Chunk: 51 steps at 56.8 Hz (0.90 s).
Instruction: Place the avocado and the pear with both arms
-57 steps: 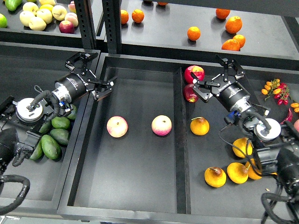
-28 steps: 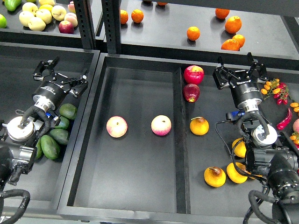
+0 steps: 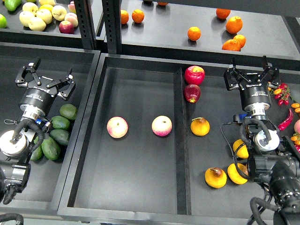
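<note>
Several dark green avocados [image 3: 60,136] lie alike in the left tray, just below my left gripper [image 3: 46,77], which is open and empty above the tray. The pear with the dark brown dimple [image 3: 215,177] lies in the right compartment near the front, among other yellow-orange pears [image 3: 237,173]. A pear with a thin stem [image 3: 200,126] lies further back. My right gripper [image 3: 251,75] is open and empty at the back of the right compartment, well above the pears.
Two pink-yellow apples [image 3: 117,127] [image 3: 161,125] lie in the middle tray [image 3: 136,187]. Two red apples [image 3: 194,75] sit left of my right gripper. Oranges [image 3: 194,33] lie on the back shelf. A black post [image 3: 112,23] stands at the back. Small red and orange produce [image 3: 281,96] lies at the far right.
Both grippers have swung outward from the middle tray: the left one to the left over the avocado tray, the right one to the right. Both stayed open and empty.
</note>
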### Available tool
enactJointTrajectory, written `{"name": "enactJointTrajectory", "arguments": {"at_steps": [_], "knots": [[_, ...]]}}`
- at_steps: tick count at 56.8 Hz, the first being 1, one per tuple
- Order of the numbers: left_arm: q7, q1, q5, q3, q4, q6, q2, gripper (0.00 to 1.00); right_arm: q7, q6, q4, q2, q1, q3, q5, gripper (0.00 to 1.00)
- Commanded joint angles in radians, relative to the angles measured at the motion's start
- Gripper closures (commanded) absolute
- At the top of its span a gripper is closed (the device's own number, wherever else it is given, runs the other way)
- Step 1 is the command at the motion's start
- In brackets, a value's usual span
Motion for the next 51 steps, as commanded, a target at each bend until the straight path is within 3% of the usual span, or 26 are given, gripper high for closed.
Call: {"name": "enactJointTrajectory", "arguments": {"at_steps": [1, 27, 51], "knots": [[-0.001, 0.048, 0.0, 0.003, -0.055, 0.0, 0.0, 0.0, -0.001, -0.003, 0.031, 0.0, -0.032, 0.0, -0.027, 0.01], [0.0, 0.218, -0.001, 0.009, -0.252, 0.027, 0.0, 0.0, 0.009, -0.112, 0.275, 0.0, -0.184, -0.02, -0.03, 0.01], [0.0, 0.313, -0.003, 0.009, -0.338, 0.026, 0.0, 0.0, 0.011, -0.11, 0.373, 0.0, -0.301, -0.03, -0.029, 0.01]]}}
